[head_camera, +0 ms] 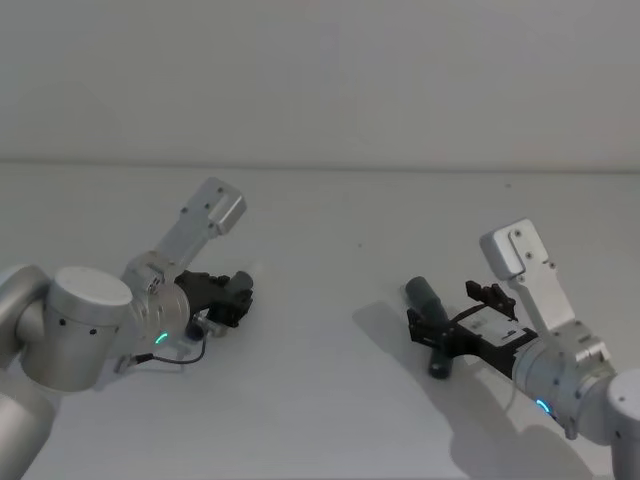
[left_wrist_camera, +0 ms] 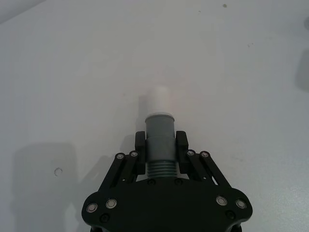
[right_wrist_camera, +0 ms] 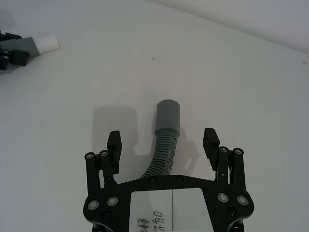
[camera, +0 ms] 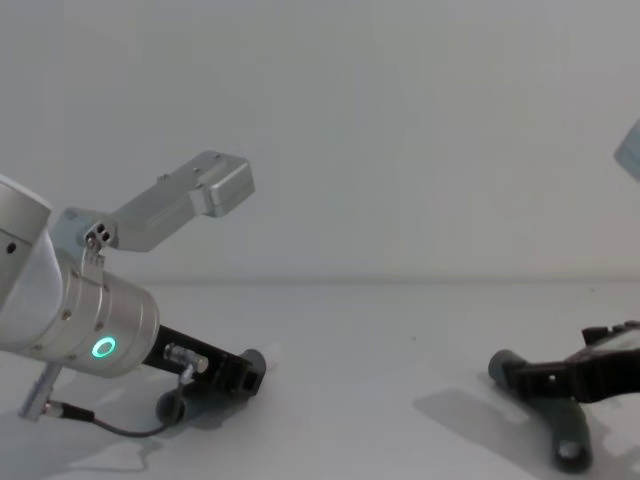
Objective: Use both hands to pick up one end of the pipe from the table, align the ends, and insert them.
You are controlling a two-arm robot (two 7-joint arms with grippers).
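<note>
My left gripper [left_wrist_camera: 160, 146] is shut on one dark grey pipe piece [left_wrist_camera: 159, 129], low over the white table [head_camera: 330, 230]; the piece's whitish narrow end [left_wrist_camera: 157, 99] sticks out ahead of the fingers. From the head view this gripper [head_camera: 236, 296] sits left of centre. The other pipe piece [right_wrist_camera: 164, 145] is ribbed and curved, and it lies on the table with its smooth socket collar [right_wrist_camera: 168, 113] pointing away. My right gripper [right_wrist_camera: 162, 143] stands open astride it, one finger on each side, apart from it. From the head this gripper [head_camera: 447, 320] and pipe piece [head_camera: 424, 294] are at the right.
The table's far edge [head_camera: 320, 166] meets a plain wall. Bare tabletop [head_camera: 330, 320] separates the two grippers. A thin cable [camera: 110, 425] trails under the left arm, whose ring [camera: 103, 348] glows green.
</note>
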